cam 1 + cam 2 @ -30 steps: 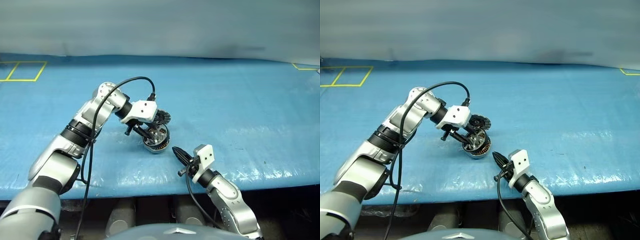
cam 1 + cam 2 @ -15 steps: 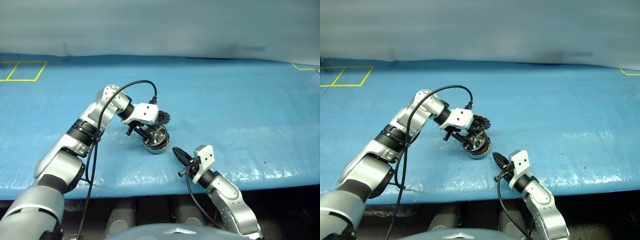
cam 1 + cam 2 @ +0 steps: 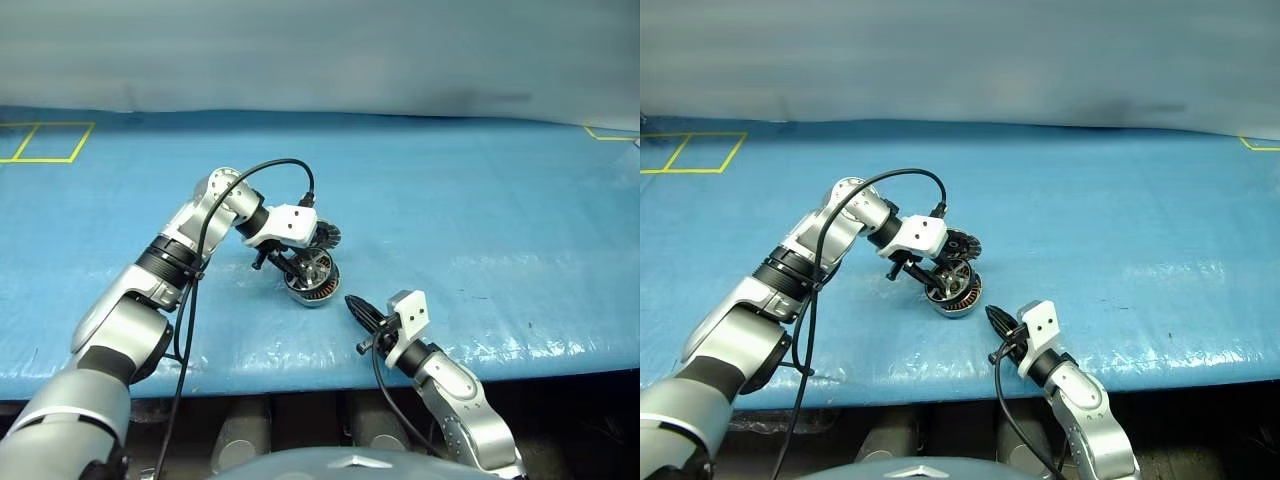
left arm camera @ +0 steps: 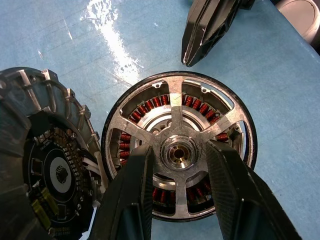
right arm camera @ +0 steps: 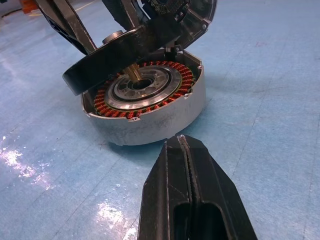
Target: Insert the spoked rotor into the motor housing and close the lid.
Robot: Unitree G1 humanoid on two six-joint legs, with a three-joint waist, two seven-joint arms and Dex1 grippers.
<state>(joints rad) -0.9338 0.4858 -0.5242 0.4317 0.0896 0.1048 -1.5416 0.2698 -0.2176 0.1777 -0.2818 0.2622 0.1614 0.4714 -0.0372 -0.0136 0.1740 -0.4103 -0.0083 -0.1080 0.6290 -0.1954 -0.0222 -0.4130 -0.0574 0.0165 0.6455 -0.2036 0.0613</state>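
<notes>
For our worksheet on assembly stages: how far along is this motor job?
Done: nothing fully. In hand: the left claw holds the spoked rotor tilted over the motor housing, one edge in the cup, the other raised. The shut right claw waits beside it. Left: seating the rotor flat and closing the lid, which stands open.

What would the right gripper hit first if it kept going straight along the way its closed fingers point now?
Most likely the silver side wall of the motor housing, which lies directly ahead of the shut right gripper on the blue mat. The spoked rotor, held tilted over it by the left gripper, sits higher.
</notes>
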